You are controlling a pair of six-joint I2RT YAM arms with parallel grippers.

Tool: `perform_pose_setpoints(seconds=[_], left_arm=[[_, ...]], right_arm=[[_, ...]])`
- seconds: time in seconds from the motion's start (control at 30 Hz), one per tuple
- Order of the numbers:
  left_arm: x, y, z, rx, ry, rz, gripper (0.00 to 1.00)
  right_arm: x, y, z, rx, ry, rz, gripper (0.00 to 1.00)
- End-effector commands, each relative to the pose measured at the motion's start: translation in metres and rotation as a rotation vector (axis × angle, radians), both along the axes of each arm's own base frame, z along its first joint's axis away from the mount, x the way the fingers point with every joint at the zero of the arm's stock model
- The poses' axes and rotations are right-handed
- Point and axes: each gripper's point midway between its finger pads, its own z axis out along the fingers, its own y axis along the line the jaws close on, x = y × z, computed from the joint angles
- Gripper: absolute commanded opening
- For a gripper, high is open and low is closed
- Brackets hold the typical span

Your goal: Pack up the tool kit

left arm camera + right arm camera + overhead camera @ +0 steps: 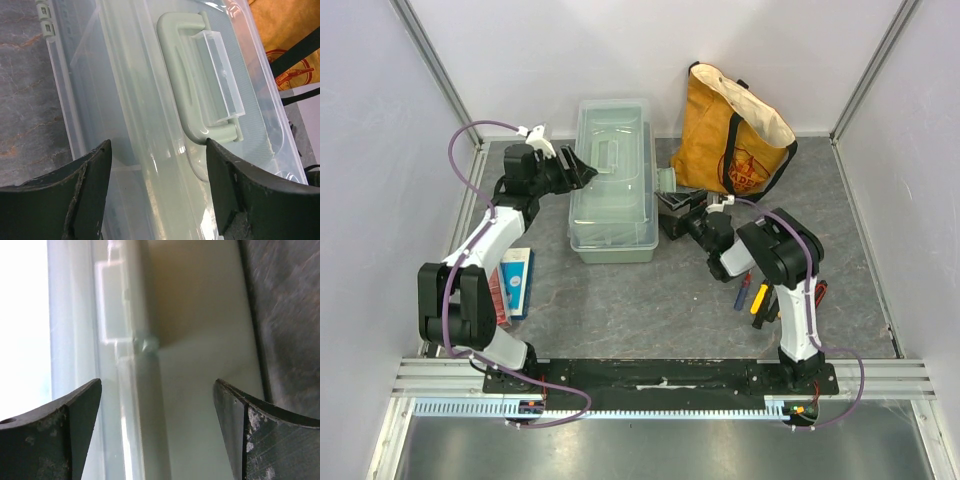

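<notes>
Standing near the back edge of the table (650, 310), about midway along it, the sage-green toolbox (612, 200) has its clear lid down and its green handle (175, 85) folded flat on top. The left gripper (582, 172) hangs over the lid's left side with its jaws partly open and part of the lid between them; from its wrist camera the two dark fingers (90, 195) frame the lid and the near end of the handle, and I cannot tell whether they touch the plastic. The right gripper (667, 215) is at the box's right side, near the middle of that side, jaws wide apart and gripping nothing, with the pale wall of the box filling the gap in its own view. Small hand tools (755, 295) with red, yellow and black handles lie loose toward the table's right edge, beside the right arm. A mustard-yellow tote bag (730, 130) stands in the back right corner, just beside the box. Flat red and blue packets (515, 282) lie along the left edge.
</notes>
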Motion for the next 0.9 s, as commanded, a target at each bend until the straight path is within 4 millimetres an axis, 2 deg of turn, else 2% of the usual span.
perform_pose_setpoints(seconds=[0.0, 0.1, 0.2, 0.33, 0.47, 0.53, 0.6, 0.67, 0.87], left_arm=[[-0.128, -0.045, -0.108, -0.003, 0.641, -0.232, 0.74], [-0.109, -0.042, -0.079, 0.018, 0.556, -0.214, 0.75], [-0.090, -0.035, -0.046, 0.047, 0.458, -0.175, 0.77], [-0.067, -0.018, -0.008, 0.059, 0.351, -0.105, 0.79], [-0.053, -0.009, 0.016, 0.066, 0.284, -0.062, 0.79], [-0.049, -0.008, 0.023, 0.070, 0.261, -0.057, 0.79], [-0.046, -0.006, 0.029, 0.071, 0.249, -0.041, 0.79], [-0.045, -0.005, 0.037, 0.064, 0.230, -0.030, 0.79], [-0.046, 0.007, 0.065, 0.046, 0.160, 0.030, 0.79]], right_arm=[[-0.043, 0.016, 0.078, 0.003, -0.257, 0.151, 0.98], [-0.041, 0.002, 0.079, -0.137, -0.233, 0.153, 0.98], [-0.035, -0.001, 0.075, -0.386, -0.175, 0.238, 0.98], [-0.020, -0.019, 0.099, -0.683, -0.160, 0.216, 0.98], [-0.009, -0.024, 0.139, -0.810, -0.230, 0.181, 0.98], [-0.009, -0.015, 0.159, -0.861, -0.281, 0.191, 0.95], [-0.009, 0.005, 0.180, -0.906, -0.347, 0.220, 0.92], [-0.011, 0.026, 0.192, -0.945, -0.386, 0.261, 0.88], [-0.018, 0.072, 0.195, -1.010, -0.426, 0.339, 0.73]])
